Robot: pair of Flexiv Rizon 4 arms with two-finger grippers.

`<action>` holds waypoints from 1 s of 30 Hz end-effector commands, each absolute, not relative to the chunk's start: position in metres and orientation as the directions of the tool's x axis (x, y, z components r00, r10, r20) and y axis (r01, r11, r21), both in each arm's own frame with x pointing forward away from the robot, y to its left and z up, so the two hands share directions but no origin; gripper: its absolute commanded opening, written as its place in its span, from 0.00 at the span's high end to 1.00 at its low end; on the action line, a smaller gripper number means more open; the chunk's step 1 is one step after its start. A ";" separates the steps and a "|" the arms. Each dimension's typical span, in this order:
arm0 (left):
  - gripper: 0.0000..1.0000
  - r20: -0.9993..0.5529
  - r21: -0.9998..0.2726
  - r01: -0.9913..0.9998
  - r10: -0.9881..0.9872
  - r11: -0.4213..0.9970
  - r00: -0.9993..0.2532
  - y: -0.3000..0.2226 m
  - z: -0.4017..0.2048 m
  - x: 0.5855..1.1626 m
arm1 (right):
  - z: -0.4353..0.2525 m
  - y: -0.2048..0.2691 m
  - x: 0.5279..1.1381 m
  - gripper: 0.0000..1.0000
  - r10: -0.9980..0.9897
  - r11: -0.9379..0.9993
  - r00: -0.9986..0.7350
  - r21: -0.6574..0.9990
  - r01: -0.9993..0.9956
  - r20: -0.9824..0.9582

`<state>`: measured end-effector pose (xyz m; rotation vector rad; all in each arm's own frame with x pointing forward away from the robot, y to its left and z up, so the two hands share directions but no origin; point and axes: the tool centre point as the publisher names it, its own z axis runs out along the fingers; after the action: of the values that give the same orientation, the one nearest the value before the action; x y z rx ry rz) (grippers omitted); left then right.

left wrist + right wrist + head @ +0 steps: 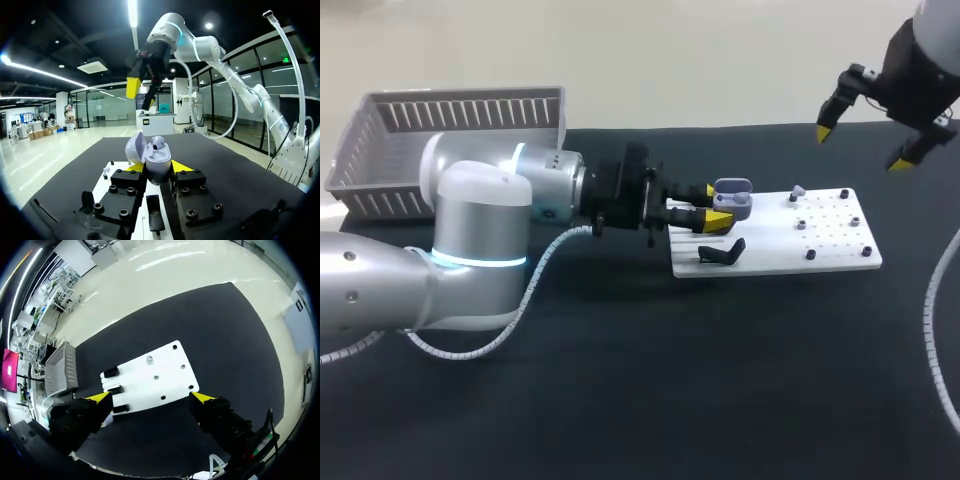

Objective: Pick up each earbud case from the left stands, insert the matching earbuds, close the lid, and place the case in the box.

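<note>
Lilac case (base hidden) clamped in left pincer.

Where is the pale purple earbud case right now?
In the head view, the open pale purple earbud case is gripped in the left hand, at the left end of the white board.

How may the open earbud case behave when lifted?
The earbud case looks smooth and rounded, so it may slip in the left gripper. Its lid stands open and could probably swing shut if jolted.
</note>
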<state>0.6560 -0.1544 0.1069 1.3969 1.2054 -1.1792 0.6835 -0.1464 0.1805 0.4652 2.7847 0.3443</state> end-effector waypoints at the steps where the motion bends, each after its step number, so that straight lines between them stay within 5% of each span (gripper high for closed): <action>1: 1.00 -0.991 0.055 0.994 0.114 -0.095 0.065 -0.154 0.106 0.654 | 0.171 -0.141 0.704 0.00 0.311 0.938 -0.920 0.233 0.257 -0.239; 30: 1.00 -0.991 0.055 0.994 0.114 -0.095 0.065 -0.154 0.106 0.654 | 0.080 -0.124 0.750 0.00 0.141 0.978 -0.979 0.174 0.114 -0.147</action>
<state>0.6560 -0.1544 0.1069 1.3969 1.2055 -1.1792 0.7430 -0.1231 0.0835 0.1965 2.9470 0.2366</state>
